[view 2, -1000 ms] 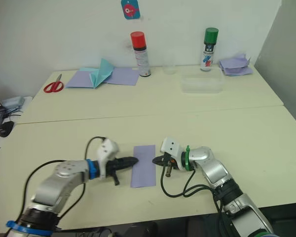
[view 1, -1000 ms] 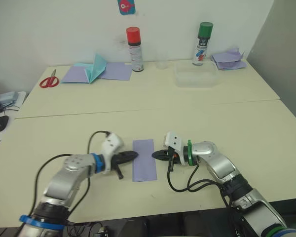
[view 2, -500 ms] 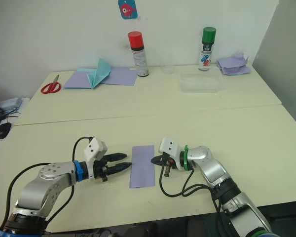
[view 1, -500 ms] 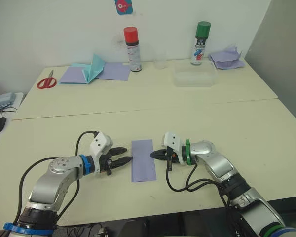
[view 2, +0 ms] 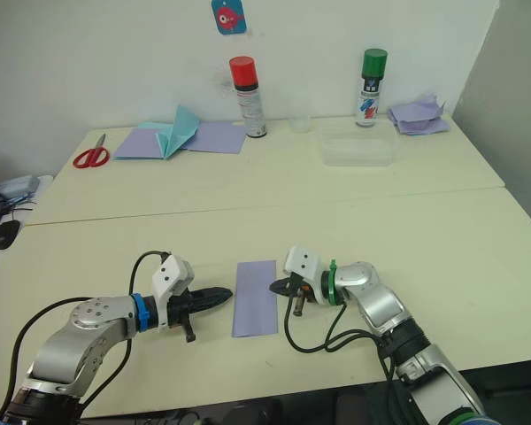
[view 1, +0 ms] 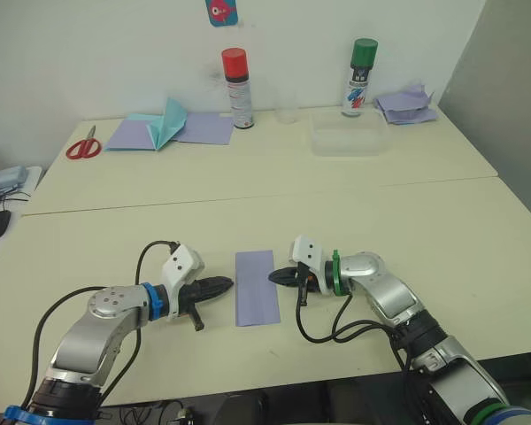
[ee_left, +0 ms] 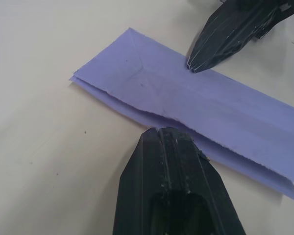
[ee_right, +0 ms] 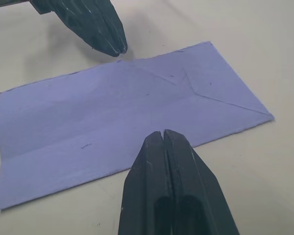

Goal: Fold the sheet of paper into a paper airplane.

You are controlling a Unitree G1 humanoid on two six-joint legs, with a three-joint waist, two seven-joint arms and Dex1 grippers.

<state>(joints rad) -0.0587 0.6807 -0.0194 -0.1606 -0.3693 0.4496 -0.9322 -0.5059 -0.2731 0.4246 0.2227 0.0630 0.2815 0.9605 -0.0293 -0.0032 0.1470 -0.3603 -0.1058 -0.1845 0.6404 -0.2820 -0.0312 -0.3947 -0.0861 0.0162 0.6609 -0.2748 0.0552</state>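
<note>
The sheet of paper (view 1: 256, 287), folded in half, lies flat between both closed tools, seemingly touched only by the right one.

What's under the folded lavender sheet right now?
The sheet of paper lies flat, doubled over on itself, on the bare table. Its lower layer shows along one long edge; whatever the paper covers cannot be seen.

scissors (view 1: 86, 142), spray cans (view 1: 237, 76), clear tub (view 1: 350, 139)
</note>
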